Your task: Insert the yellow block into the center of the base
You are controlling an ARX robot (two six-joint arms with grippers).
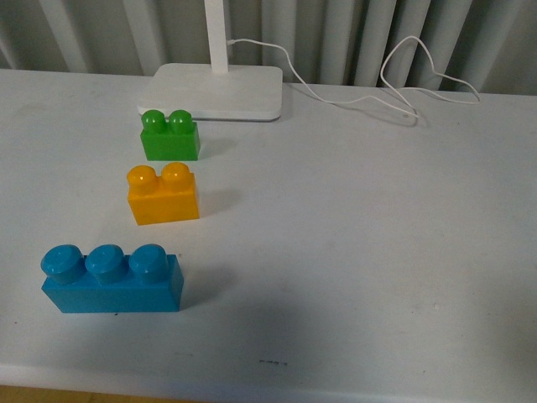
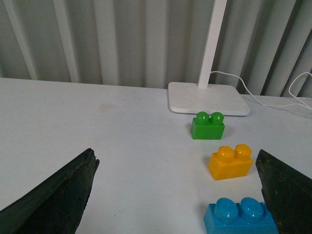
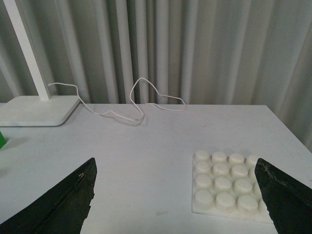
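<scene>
Front view. Three toy bricks stand upright in a line on the white table [image 1: 361,235], left of centre. The green brick [image 1: 170,135] is farthest from me, just in front of the white lamp foot [image 1: 218,91]. The yellow block [image 1: 164,195] stands between the other two, with its two studs up and touching neither neighbour. The blue brick [image 1: 112,280], with three studs, is nearest to me. A thin white cable [image 1: 369,92] trails from the lamp foot across the far right of the table, before a ribbed grey backdrop [image 1: 336,34]. Neither of my arms shows in this view.

Left wrist view. My left gripper [image 2: 175,156] hangs above the table with its jaws spread wide and nothing between them. One dark finger [image 2: 58,200] frames bare table. The yellow block [image 2: 230,162] sits close to the opposite finger, between the green brick [image 2: 208,126] and the blue brick [image 2: 241,217], whose near end that finger hides.

Right wrist view. My right gripper [image 3: 174,165] is likewise spread wide and grips nothing. The base [image 3: 226,187] lies flat on the table, studs up, with one side running behind a dark finger [image 3: 287,200]. It is well apart from the lamp foot [image 3: 36,110] and the cable [image 3: 141,102], and it appears in this view only
</scene>
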